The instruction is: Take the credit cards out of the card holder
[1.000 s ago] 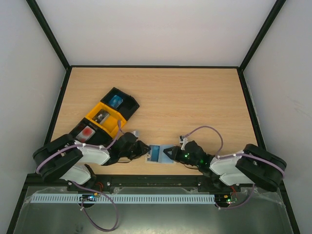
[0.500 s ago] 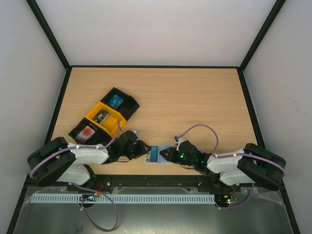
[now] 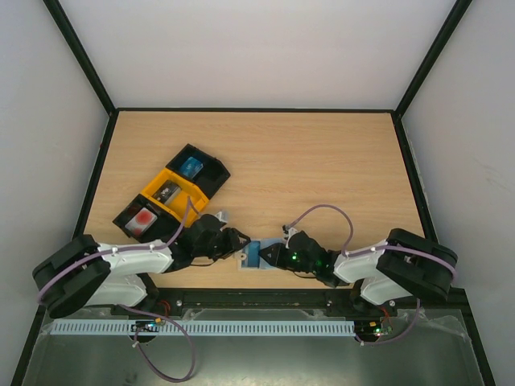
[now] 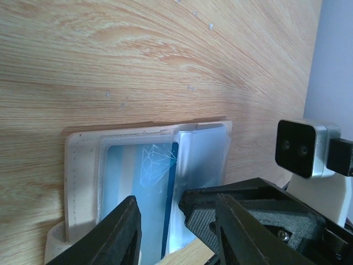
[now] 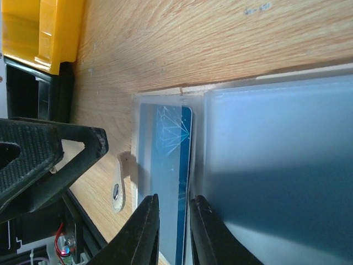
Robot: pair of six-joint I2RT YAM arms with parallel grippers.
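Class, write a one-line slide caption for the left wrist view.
Open left gripper over the card holder on the wooden table, a blue card visible inside.

Site type: robot test cell, lab-style | Landmark: wood-grain table [image 3: 322,161] | Around table: plain white panels [image 3: 257,48] on three sides, black frame struts [image 3: 80,68] | Near edge of table: left arm [image 3: 137,257] and right arm [image 3: 366,265] bolted side by side, loose lilac cables [image 3: 326,208], white slotted strip [image 3: 201,328] just in front | On table, left part: black-and-yellow compartment trays [image 3: 173,193]
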